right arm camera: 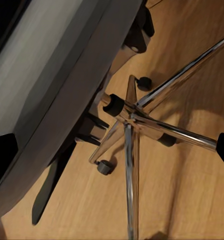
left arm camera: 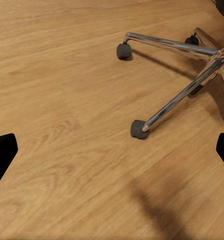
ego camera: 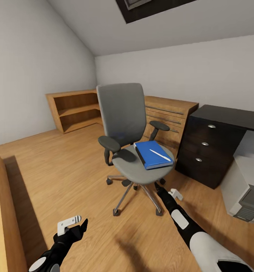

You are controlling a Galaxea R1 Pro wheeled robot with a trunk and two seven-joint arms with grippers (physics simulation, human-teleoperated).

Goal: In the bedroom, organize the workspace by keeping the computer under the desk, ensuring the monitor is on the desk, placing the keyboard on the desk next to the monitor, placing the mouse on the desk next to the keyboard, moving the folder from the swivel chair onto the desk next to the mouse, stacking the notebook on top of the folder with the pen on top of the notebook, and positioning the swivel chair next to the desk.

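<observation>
Grey upholstered swivel chair (ego camera: 127, 128) with black armrests stands mid-room on the oak plank floor (ego camera: 66, 170), its chrome five-star base (ego camera: 136, 194) on dark casters, just beside the black tabletop's (ego camera: 233, 115) dark brown drawer unit (ego camera: 206, 151) with three round silver knobs. One bright blue folder (ego camera: 153, 155) lies on the seat, near its front right edge, and one thin white pen (ego camera: 160, 155) rests across it. A light grey tower computer (ego camera: 244, 192) sits on the floor beside the drawers. Open floor spreads to the chair's left, toward the low oak shelf unit (ego camera: 76, 109) by the wall. The left gripper (ego camera: 79, 226) hovers low over bare floor, fingers spread; the right gripper (ego camera: 166, 190) sits just below the seat's front rim, fingers spread, holding nothing.
</observation>
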